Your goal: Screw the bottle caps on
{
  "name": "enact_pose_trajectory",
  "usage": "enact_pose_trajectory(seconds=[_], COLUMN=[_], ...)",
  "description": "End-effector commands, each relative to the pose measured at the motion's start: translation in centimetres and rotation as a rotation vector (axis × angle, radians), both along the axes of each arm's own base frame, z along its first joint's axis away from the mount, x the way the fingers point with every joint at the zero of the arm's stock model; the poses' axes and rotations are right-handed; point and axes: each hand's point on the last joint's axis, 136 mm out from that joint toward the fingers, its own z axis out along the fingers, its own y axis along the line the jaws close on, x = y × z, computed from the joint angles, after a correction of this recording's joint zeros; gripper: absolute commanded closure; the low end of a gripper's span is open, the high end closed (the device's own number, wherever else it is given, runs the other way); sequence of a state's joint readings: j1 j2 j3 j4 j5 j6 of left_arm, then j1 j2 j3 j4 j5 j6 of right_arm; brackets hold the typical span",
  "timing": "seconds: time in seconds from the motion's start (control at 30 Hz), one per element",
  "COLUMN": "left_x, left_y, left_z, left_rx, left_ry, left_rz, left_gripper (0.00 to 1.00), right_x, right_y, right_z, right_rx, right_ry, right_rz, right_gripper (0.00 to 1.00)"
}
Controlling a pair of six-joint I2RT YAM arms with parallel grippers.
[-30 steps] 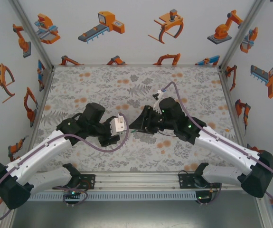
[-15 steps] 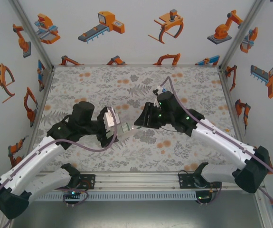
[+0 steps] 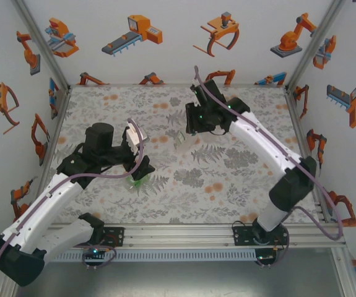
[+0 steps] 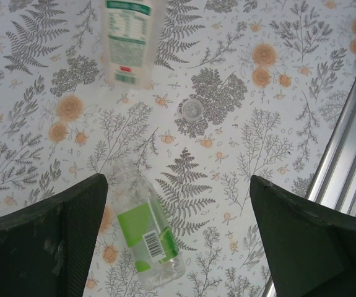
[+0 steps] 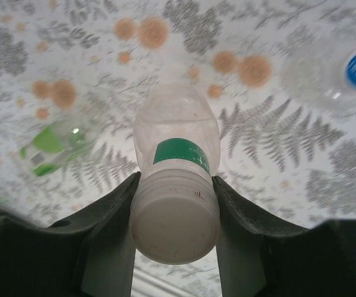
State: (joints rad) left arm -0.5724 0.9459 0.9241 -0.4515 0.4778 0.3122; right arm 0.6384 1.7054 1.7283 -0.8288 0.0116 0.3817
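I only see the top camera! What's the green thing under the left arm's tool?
Observer: It's a green-labelled bottle lying on its side. The left tool hangs above it, open.
Operator: Is there a cap for it?
Observer: A small loose cap lies past the bottle's neck, not touching it.
Operator: What's the other arm holding?
Observer: The right tool is clamped on a clear bottle with a green patch on its label.
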Motion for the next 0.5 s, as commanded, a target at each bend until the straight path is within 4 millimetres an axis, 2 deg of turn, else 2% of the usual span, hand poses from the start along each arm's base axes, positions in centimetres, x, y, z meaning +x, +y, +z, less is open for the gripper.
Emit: enact_pose_trajectory(seconds=[0.0, 0.23, 0.47], left_x=[-0.4, 0.1, 0.2], left_y=[0.1, -0.1, -0.3], left_z=[1.0, 0.6, 0.3], left_rx=[-0.025, -0.018, -0.016], left_ry=[0.003, 0.012, 0.028], left_rz=[-0.008, 0.002, -0.006], left_gripper=[0.13, 0.14, 0.16], right_x=[1.5, 5.3, 7.0], right_y=[-1.6, -1.2, 0.1], right_z=[-0.7, -2.5, -4.1], right_rx=[-0.208, -0.317, -0.297], right_ry=[-0.01, 0.013, 0.03], right_rz=[0.059, 0.074, 0.098], right_gripper=[0.85, 0.83, 0.82])
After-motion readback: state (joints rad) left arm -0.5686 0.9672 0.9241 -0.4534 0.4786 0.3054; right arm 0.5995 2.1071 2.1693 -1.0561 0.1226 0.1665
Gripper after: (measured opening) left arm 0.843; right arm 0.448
